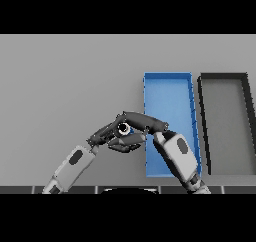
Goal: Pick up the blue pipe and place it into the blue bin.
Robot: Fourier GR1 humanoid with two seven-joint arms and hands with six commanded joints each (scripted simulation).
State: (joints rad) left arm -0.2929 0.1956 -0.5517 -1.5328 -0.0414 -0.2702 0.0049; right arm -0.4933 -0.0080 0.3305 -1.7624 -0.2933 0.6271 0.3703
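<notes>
Just left of the blue bin (pixel 170 103), our two hands meet over the grey surface (pixel 70 86) around the blue pipe (pixel 124 129).

Nearest us, our left hand (pixel 107 134) comes in from the lower left and our right hand (pixel 142 122) reaches across the bin's near corner; both curl their fingers about the pipe, of which we see only a round open end. We judge it light, stiff and smooth, likely to slip, so a hold round its middle suits best. Beyond, the blue bin holds nothing we can see; beside it the dark bin (pixel 225 126) looks likewise bare inside.
</notes>
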